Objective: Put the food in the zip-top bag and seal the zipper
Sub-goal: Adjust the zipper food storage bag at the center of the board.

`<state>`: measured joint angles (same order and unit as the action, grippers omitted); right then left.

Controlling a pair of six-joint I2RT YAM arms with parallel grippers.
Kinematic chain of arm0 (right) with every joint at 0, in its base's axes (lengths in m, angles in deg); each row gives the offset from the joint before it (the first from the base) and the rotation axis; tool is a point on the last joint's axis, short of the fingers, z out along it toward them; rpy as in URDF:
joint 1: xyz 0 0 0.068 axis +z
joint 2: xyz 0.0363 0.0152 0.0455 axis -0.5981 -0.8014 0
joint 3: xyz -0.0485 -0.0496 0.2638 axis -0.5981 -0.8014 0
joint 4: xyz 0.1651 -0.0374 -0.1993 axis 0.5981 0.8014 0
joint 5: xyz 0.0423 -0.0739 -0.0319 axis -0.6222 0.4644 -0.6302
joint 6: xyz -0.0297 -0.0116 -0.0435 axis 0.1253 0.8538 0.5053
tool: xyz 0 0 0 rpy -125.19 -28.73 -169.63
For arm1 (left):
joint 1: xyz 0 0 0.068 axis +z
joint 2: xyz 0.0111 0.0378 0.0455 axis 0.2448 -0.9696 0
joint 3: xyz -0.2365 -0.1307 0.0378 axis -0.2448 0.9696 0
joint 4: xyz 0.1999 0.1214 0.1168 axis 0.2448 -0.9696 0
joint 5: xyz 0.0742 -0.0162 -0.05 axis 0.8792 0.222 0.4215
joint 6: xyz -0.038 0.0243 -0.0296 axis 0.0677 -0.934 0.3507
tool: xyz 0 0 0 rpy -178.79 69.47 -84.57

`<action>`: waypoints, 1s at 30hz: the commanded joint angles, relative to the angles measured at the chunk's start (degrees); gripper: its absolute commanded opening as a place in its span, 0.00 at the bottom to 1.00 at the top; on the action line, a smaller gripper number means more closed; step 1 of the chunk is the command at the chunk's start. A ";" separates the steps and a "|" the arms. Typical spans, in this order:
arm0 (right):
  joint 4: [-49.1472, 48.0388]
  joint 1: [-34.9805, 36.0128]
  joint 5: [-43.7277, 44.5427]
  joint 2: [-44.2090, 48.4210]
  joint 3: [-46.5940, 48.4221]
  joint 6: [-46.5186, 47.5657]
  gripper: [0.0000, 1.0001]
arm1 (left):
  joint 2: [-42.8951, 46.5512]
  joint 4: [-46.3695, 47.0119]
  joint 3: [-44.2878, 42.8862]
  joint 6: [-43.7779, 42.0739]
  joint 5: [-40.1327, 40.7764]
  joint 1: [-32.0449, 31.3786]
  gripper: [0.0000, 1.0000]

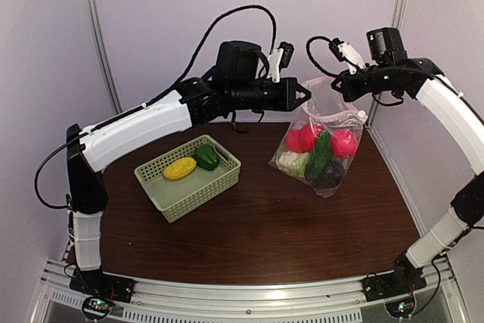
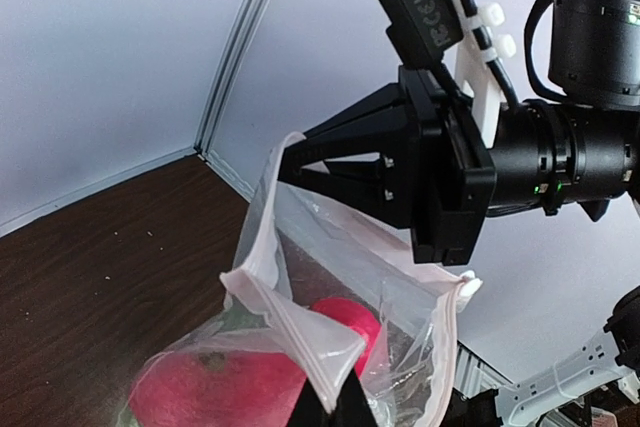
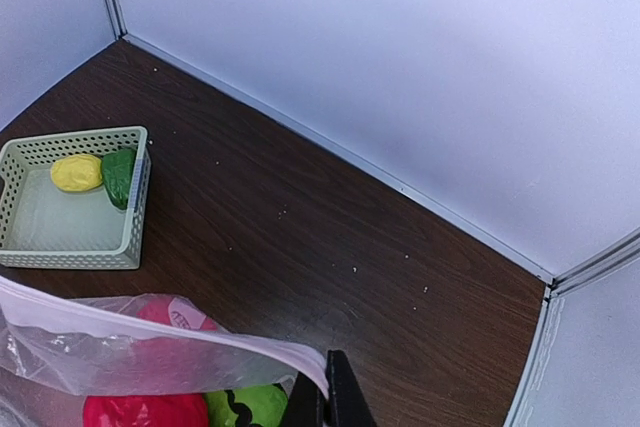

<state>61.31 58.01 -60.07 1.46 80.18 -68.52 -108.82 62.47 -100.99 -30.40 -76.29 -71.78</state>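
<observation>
Dark wood table (image 1: 265,225) bears a pale green basket (image 1: 200,194).

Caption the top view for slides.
Left claw and right claw hold the part-filled zip-top bag by its mouth; yellow piece and green piece lie in the basket.

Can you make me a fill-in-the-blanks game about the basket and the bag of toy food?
The basket holds ____ pieces of food. The yellow piece lies beside a ____ one. The round fruits in the zip-top bag are ____. The left gripper and right gripper have their jaws shut on the top of the ____.
Missing words: two, green, red, bag.
</observation>
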 commanded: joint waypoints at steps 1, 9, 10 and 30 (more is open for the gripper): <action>-1.57 -0.44 2.22 3.14 -1.54 -0.69 0.00 | 2.60 7.55 2.32 2.05 -0.28 -0.18 0.00; 1.24 -0.36 -0.31 5.89 -1.28 -2.41 0.00 | 2.32 3.05 5.34 2.33 6.42 4.61 0.00; 1.28 -0.32 -1.02 6.40 -1.87 -2.67 0.00 | 2.06 3.39 6.01 2.56 6.24 5.54 0.00; -13.32 8.20 -17.12 -7.17 -12.79 -9.41 0.00 | -3.40 -0.12 14.47 6.79 0.11 13.49 0.33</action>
<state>53.53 64.79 -71.92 -3.59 67.94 -75.38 -117.17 61.96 -90.69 -24.17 -77.38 -59.06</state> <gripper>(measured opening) 0.002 0.164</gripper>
